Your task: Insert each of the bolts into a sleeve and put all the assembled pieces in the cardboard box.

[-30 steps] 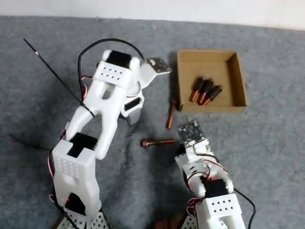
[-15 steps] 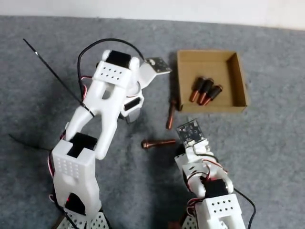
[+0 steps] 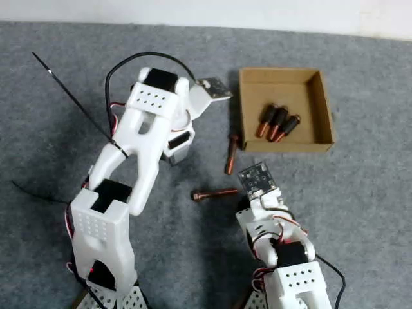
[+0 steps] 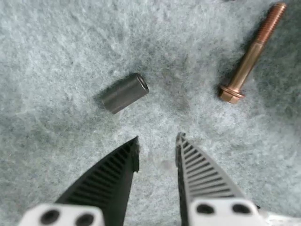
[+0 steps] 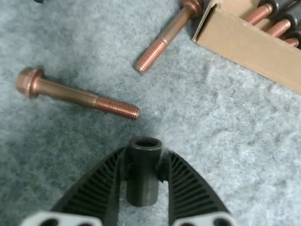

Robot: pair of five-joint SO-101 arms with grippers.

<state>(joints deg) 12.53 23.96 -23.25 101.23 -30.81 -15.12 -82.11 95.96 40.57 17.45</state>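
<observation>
Barely anything shifted: your right jaws pinch a black cylindrical metal sleeve (image 5: 142, 181), left jaws spread empty; misaligned, the copper-coloured hex-head bolt (image 5: 70, 92) could skid away.

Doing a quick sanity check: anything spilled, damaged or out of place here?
Nothing stands out. Three assembled pieces lie in the cardboard box; two bolts and a sleeve lie loose on the carpet.

Worktop (image 3: 360, 193): was mottled grey.
Bolts (image 5: 77, 94): were coppery orange-brown.
Loose sleeve (image 4: 125, 92): was dark charcoal.
Held sleeve (image 5: 143, 176): was black, like my ribbed right fingers (image 5: 101, 188).
My left fingers (image 4: 115, 174): were black, ribbed too.
Cardboard box (image 3: 325, 106): was plain tan.
My arms (image 3: 151, 122): were white.
</observation>
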